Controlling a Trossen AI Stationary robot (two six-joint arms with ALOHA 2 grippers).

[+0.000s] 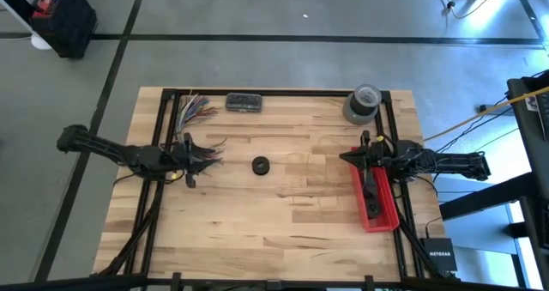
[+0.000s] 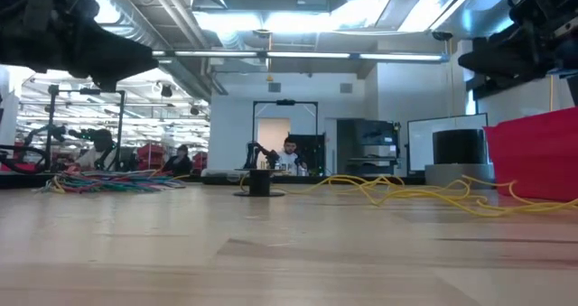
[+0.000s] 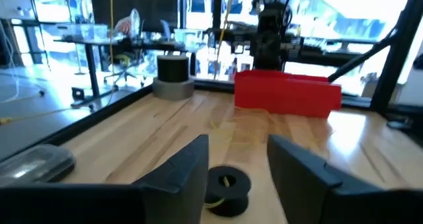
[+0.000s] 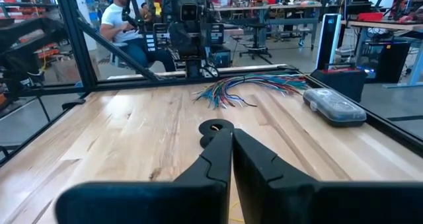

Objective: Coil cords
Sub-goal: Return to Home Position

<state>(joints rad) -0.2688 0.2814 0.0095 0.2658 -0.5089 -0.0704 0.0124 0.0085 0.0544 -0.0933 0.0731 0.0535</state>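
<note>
Seen from above, the two dark arms reach in from opposite edges of a pale butcher-block bench (image 1: 257,239). The left pincer (image 1: 206,154) and the right pincer (image 1: 346,158) face each other, well apart. A small round black spool (image 1: 261,164) stands on the planks between them, nearer the left pincer. A long red plastic bin (image 1: 383,218) lies under and beside the right pincer. A grey roll of tape (image 1: 362,104) sits near it on the other side. A fan of multicoloured wires (image 1: 196,111) and a flat grey case (image 1: 244,102) lie near the left pincer, by the bench's far edge.

From bench height, both arms hang above the wood. The cords (image 2: 424,193), thin, limp and yellow, sprawl in loose loops on the surface. They run from beside the spool across to the front of the red bin, on the right pincer's side.

The left wrist camera shows the left pincer's two blocky black fingers (image 3: 178,178) spread apart and gripping nothing. The spool sits on the wood just ahead of the gap, with a fleck of yellow at its hub. The red bin and the tape roll stand farther off.

The right wrist camera shows the right pincer's fingers (image 4: 264,164) pressed together, tips touching. The spool lies just beyond them on the grain. Past it are the splayed wires and the clear-lidded case. A person (image 4: 122,26) sits beyond the bench frame.
</note>
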